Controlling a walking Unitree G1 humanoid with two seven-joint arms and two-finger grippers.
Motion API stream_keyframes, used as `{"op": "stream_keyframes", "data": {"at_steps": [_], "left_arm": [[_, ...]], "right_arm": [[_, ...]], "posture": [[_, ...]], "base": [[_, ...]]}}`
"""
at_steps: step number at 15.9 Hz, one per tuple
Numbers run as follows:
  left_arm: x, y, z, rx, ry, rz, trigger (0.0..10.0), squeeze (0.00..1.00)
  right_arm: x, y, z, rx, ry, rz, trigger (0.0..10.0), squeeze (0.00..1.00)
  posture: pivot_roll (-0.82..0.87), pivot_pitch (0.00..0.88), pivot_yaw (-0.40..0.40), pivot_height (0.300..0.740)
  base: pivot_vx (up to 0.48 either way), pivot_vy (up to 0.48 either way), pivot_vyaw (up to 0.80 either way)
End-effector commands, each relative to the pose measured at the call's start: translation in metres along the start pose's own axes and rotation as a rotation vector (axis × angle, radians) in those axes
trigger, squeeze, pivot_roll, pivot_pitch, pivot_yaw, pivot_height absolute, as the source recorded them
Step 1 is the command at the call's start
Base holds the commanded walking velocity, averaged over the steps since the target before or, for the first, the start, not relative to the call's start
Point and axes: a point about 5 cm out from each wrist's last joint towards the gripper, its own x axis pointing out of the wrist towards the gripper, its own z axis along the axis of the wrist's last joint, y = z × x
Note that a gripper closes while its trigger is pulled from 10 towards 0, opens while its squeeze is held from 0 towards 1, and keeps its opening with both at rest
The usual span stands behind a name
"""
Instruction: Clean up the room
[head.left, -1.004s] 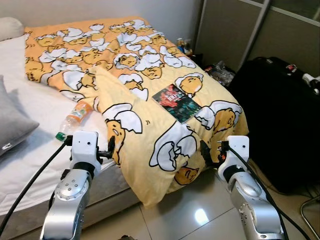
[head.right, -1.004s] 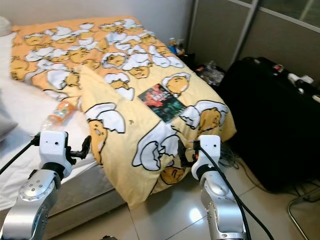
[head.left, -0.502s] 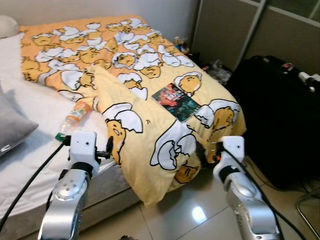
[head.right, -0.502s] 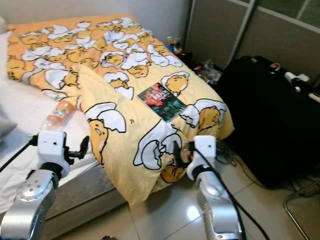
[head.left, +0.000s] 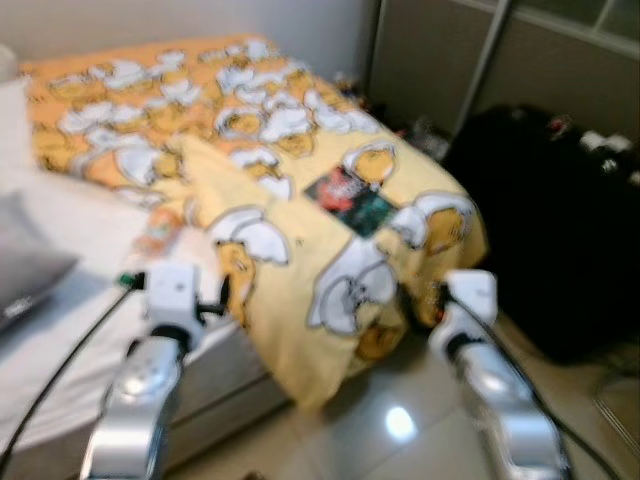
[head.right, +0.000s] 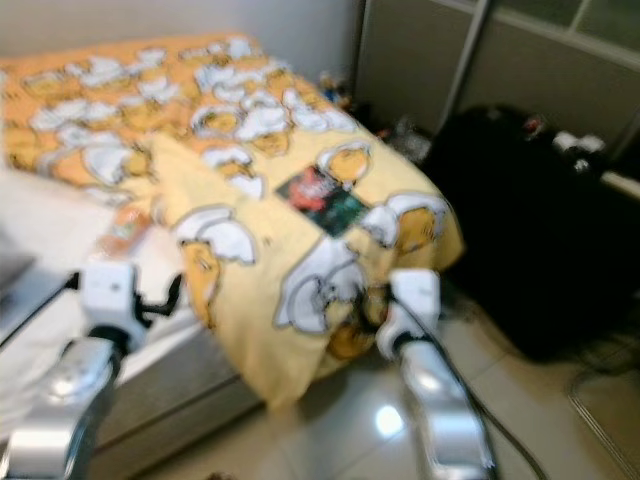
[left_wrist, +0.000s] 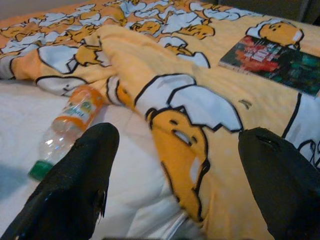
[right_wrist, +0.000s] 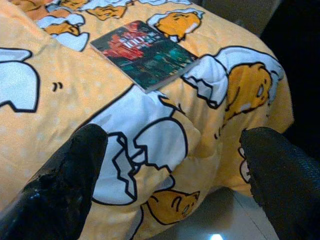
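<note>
— What do you have at the edges, and where can you move?

— Your left gripper (left_wrist: 175, 165) sits at the near edge of the bed (head.left: 60, 330), lower left of the head view, its fingers (left_wrist: 75, 185) spread wide with nothing between them; your right gripper (right_wrist: 170, 165) is at the hanging corner of the yellow quilt (head.left: 300, 290), lower centre-right, fingers (right_wrist: 60, 185) likewise spread and empty. Open tile floor (head.left: 400, 430) lies along the bottom centre; the black suitcase (head.left: 540, 230) closes off the right side.

— What differs from a moment ago?

— The whole head picture has gone blurred and shifted a little, so the camera has moved; the right gripper has drawn in closer to the quilt's corner; the things on the bed lie as they did.

— And the surface, the room?

— The quilt, printed with egg characters, covers the upper centre of the bed and drapes over its foot toward the floor; a book (right_wrist: 145, 55) with a dark red-and-green cover lies flat on it at centre. A plastic bottle (left_wrist: 67, 127) with an orange label lies on its side on the white sheet (left_wrist: 30, 120), just beside the quilt's folded edge. A grey pillow (head.left: 25, 260) is at far left; small clutter (head.left: 420, 130) — too blurred to tell — sits by the wardrobe doors (head.left: 440, 60), upper right.
</note>
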Motion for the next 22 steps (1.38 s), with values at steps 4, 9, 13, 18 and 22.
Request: {"op": "stream_keyframes", "data": {"at_steps": [4, 9, 13, 18, 22], "left_arm": [[0.0005, 0.0059, 0.0026, 0.011, -0.004, 0.017, 10.0, 0.00], [0.0014, 0.0057, 0.0022, 0.013, -0.002, 0.021, 10.0, 0.00], [0.0018, 0.0062, 0.0032, 0.014, -0.003, 0.021, 10.0, 0.00], [0.0031, 0.0064, 0.0051, 0.013, -0.014, 0.029, 10.0, 0.00], [0.0052, 0.0069, 0.0085, 0.027, -0.031, 0.033, 10.0, 0.00]], "right_arm": [[0.0008, 0.0071, 0.0006, 0.013, -0.005, 0.011, 10.0, 0.00], [0.0020, 0.0077, 0.0046, 0.054, -0.027, 0.017, 10.0, 0.00], [0.0032, 0.0084, 0.0075, 0.053, -0.037, 0.021, 10.0, 0.00], [0.0045, 0.0082, 0.0076, 0.050, -0.038, 0.019, 10.0, 0.00], [0.0055, 0.0072, 0.0082, 0.044, -0.038, 0.014, 10.0, 0.00]], "posture": [[-0.05, 0.000, 0.020, 0.740], [-0.05, 0.000, 0.025, 0.740], [-0.05, 0.000, 0.026, 0.740], [-0.05, 0.000, 0.027, 0.740], [-0.05, 0.000, 0.026, 0.740]], "base": [[0.000, 0.302, 0.00], [0.000, 0.302, 0.00], [0.000, 0.301, 0.00], [0.000, 0.182, 0.00], [0.000, 0.000, 0.00]]}}
